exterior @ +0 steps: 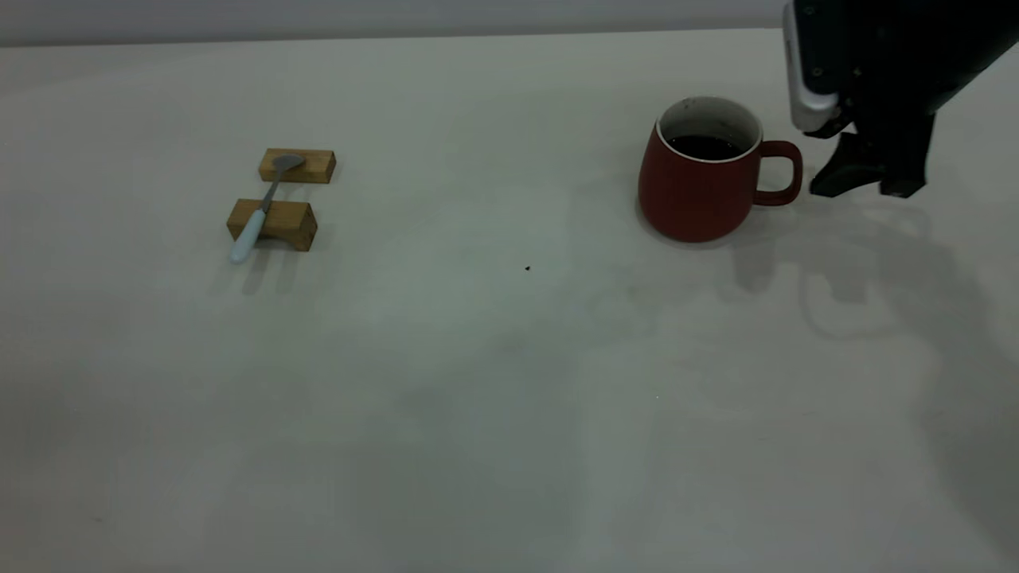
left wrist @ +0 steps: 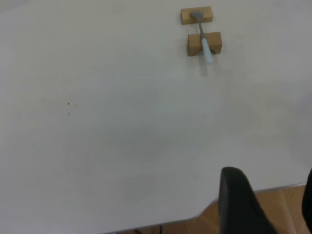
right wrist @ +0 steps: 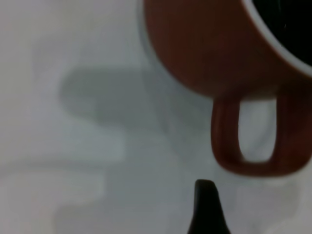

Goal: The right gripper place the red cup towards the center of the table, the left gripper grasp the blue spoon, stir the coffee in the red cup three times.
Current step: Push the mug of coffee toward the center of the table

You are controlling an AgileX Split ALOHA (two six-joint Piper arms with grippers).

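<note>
Dark-red cup [exterior: 696,187] (white inside), upright

You see dim, even light in the exterior view; soft shadows fall toward you from the red cup [exterior: 699,179] and right gripper [exterior: 868,179]. The right wrist view blurs the cup's handle [right wrist: 253,134] slightly.

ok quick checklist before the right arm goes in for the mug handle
1. Red cup upright on the table: ok.
2. Handle faces the right gripper: ok.
3. Right gripper open, not touching the handle: ok.
4. Coffee sits below the rim: ok.
5. Blue spoon rests across the two wooden blocks: ok.
6. Left gripper far from the spoon, near the table edge: ok.
</note>
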